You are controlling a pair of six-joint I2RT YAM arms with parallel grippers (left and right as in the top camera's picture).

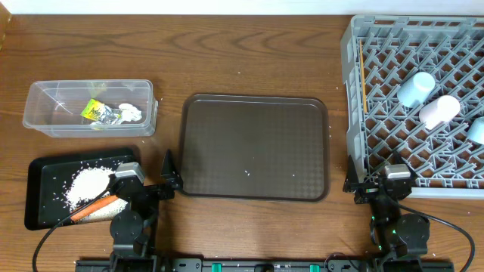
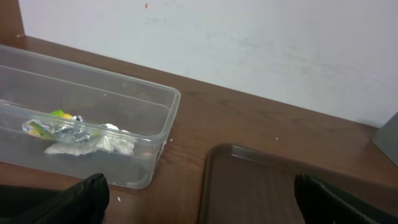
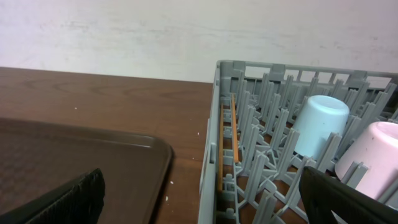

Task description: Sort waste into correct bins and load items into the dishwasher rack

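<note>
The clear tub at the far left holds the yellow-green wrapper, silver foil and white tissue. In front of it, the black tray carries the rice and the carrot. The grey rack on the right holds a light-blue cup, a pale pink cup and the chopsticks along its left wall. My left gripper is open and empty between the black tray and the brown tray. My right gripper is open and empty at the rack's near left corner.
A large brown serving tray lies in the middle of the table with a few rice grains on it. Stray grains dot the wood near the tub. A pale wall stands behind the table.
</note>
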